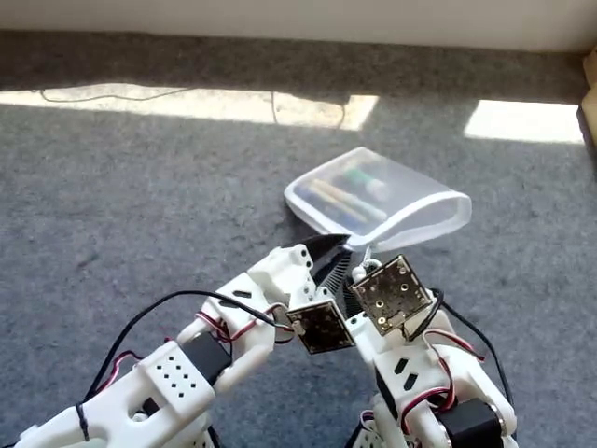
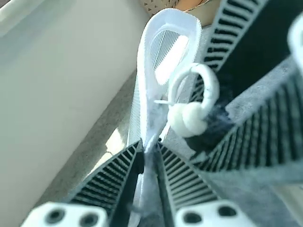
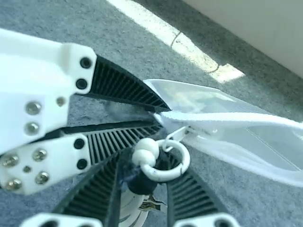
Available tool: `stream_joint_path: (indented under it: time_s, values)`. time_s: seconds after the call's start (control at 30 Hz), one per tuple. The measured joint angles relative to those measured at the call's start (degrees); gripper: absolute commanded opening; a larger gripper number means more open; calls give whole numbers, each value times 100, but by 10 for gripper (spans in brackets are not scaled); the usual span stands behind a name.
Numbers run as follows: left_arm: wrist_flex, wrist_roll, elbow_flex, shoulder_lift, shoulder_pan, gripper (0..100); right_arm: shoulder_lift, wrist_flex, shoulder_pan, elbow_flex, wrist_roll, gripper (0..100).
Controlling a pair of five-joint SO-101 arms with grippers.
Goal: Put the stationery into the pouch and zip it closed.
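Observation:
A translucent pouch (image 1: pixel 392 201) lies on the grey carpet with pens and other stationery (image 1: pixel 347 191) inside it. Its near corner is lifted. My left gripper (image 1: pixel 331 252) (image 2: pixel 150 146) is shut on the white zipper band at that corner of the pouch (image 2: pixel 141 90). Right beside it, my right gripper (image 1: pixel 359 266) (image 3: pixel 152 166) is shut around the white zipper pull ring (image 3: pixel 161 177) with its two beads. The same ring (image 2: pixel 209 80) hangs between the right fingers in the left wrist view. The pouch mouth (image 3: pixel 227 124) looks partly open farther along.
Grey carpet (image 1: pixel 140 205) surrounds the pouch on every side. Sunlit patches and a thin cable (image 1: pixel 112 93) lie along the far wall. A wooden edge (image 1: pixel 590 84) stands at the far right.

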Motion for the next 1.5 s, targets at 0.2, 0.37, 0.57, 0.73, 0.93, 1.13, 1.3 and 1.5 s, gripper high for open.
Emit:
stream_joint_path:
  time_s: [0.2,0.37,0.57,0.73,0.93,1.13,1.3,1.5]
  values:
    - [958,-123,-9,-545,-123,6,0,0,0,0,0,8]
    - [2488,-141,-9,-1996,-299,6,0,0,0,0,0,8]
    - [4149,-554,-9,-3719,-316,8,0,0,-18,0,0,8]
    - [4290,-580,316,-4413,-308,131,0,0,-18,0,0,8]
    - [4290,0,431,-4659,-343,200,0,9,-18,0,0,8]
    - [4290,220,431,-4668,-334,204,0,9,-18,0,0,8]
    - [4220,220,431,-4668,-334,204,0,9,-18,0,0,8]
    - [3763,220,431,-4668,-334,203,0,9,-18,0,0,8]
